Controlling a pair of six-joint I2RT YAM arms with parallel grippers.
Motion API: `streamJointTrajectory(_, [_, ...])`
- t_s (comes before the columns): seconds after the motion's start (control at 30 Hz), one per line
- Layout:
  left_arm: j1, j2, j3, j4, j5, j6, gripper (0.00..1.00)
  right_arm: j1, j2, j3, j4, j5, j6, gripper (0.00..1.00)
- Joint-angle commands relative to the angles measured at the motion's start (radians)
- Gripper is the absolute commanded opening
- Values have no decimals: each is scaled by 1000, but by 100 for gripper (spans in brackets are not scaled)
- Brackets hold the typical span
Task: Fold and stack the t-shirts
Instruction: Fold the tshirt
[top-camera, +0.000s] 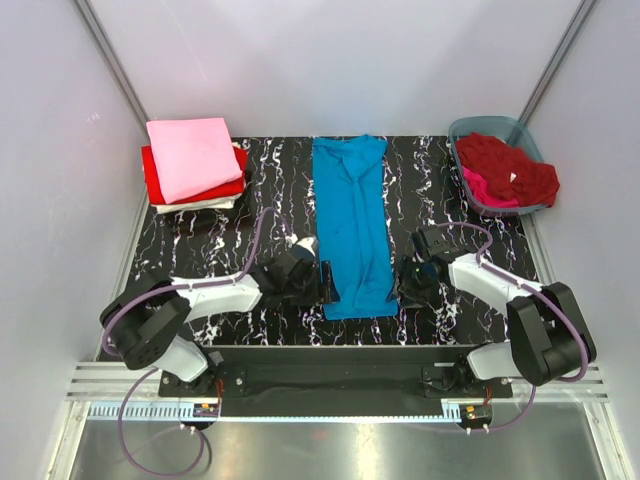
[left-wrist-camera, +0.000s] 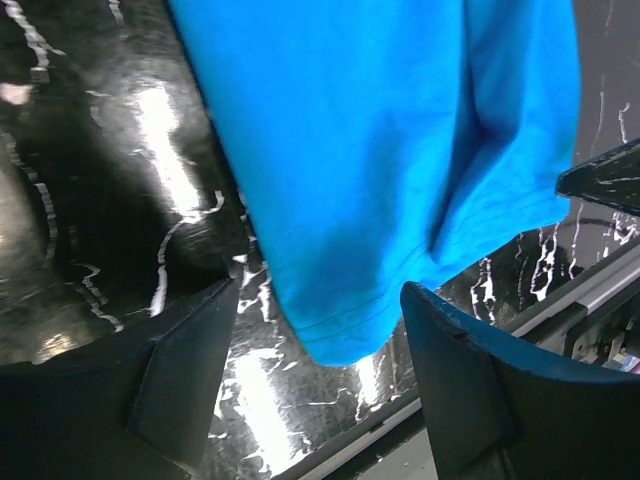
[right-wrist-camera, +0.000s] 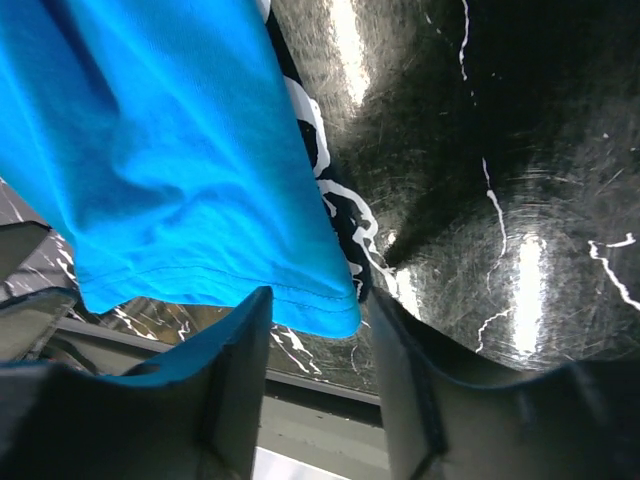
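A turquoise blue t-shirt lies as a long narrow strip down the middle of the black marbled table. My left gripper stands at its near left corner, jaws apart. In the left wrist view that corner hangs between the two fingers of the left gripper, touching neither. My right gripper is at the near right corner. In the right wrist view the hemmed corner lies between the narrower jaws of the right gripper, a gap still showing.
At the back left a folded stack has a pale pink shirt on a bright red one, with white below. A grey-blue tub at the back right holds a dark red shirt and a magenta one.
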Motion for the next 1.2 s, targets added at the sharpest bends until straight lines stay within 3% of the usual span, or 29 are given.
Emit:
streamJointTrajectory(0.0, [-25, 22, 8, 3, -7, -29, 73, 4, -12, -4, 47, -26, 12, 47])
streamJointTrajectory(0.13, [-46, 5, -4, -13, -27, -59, 72, 4, -1, -8, 53, -41, 3, 31])
streamJointTrajectory(0.3, [-83, -14, -6, -104, -73, -102, 69, 4, -12, -19, 50, -50, -8, 0])
streamJointTrajectory(0.5, [-114, -45, 1, -181, -170, -148, 67, 4, -61, -48, 48, -55, 12, 0])
streamJointTrajectory(0.83, [-129, 50, 57, -186, -184, -145, 65, 4, -81, -59, 44, -69, 18, 0])
streamJointTrajectory(0.93, [-137, 65, 62, -164, -172, -145, 55, 4, -89, -65, 45, -73, 21, 0])
streamJointTrajectory(0.97, [-139, 70, 67, -161, -167, -144, 45, 4, -92, -65, 45, -76, 23, 0])
streamJointTrajectory(1.17, [-165, 99, 96, -161, -149, -125, 12, 6, -118, -77, 44, -87, 27, 0])
